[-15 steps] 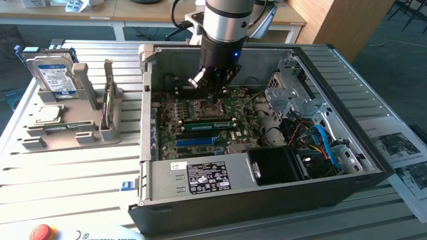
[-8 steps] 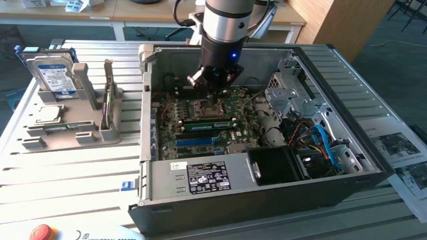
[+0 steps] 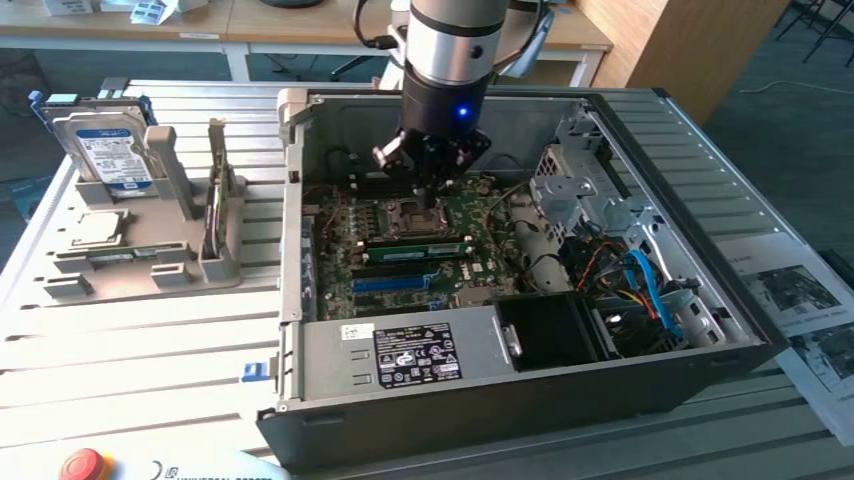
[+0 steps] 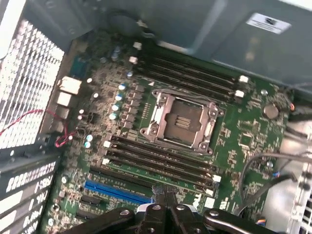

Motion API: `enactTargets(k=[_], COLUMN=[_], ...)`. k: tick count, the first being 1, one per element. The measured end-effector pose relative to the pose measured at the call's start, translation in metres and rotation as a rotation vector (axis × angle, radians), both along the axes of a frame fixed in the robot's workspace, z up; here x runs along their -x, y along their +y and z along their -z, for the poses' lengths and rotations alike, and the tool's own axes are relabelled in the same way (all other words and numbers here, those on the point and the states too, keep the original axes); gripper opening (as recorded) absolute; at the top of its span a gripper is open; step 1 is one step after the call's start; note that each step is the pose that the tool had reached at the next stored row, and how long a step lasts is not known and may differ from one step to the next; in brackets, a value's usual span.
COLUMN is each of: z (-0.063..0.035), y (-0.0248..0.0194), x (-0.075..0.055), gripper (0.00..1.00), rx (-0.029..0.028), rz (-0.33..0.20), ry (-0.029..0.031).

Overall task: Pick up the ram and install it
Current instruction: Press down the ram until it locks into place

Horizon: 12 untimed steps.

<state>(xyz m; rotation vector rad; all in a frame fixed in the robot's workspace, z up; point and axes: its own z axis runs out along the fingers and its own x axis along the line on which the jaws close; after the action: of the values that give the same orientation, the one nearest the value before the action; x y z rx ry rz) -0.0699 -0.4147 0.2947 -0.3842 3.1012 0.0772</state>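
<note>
The ram (image 3: 416,248) is a long green stick seated along a memory slot of the motherboard (image 3: 461,215), just in front of the processor socket (image 3: 411,215). My gripper (image 3: 430,192) hangs inside the open computer case (image 3: 534,380), over the socket and slightly behind the ram. Its fingers are shut together with nothing between them. In the wrist view the shut gripper (image 4: 168,197) sits over the rows of black memory slots (image 4: 161,163), beside the empty socket (image 4: 181,122) and a blue slot (image 4: 117,191).
A grey holder (image 3: 134,270) on the exterior view's left carries a hard drive (image 3: 110,148), a square silver chip (image 3: 96,228) and a thin board on edge (image 3: 219,200). Cables and a drive cage (image 3: 627,270) fill the case's right side. Printed sheets (image 3: 807,310) lie beside it.
</note>
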Motion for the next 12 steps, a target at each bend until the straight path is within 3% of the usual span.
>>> enactTargets(k=[8, 12], z=[0.0, 0.0], y=[0.0, 0.0], x=[0.0, 0.0], gripper=[0.1, 0.1], rx=[0.0, 0.0], rz=[0.123, 0.13], ry=[0.0, 0.0])
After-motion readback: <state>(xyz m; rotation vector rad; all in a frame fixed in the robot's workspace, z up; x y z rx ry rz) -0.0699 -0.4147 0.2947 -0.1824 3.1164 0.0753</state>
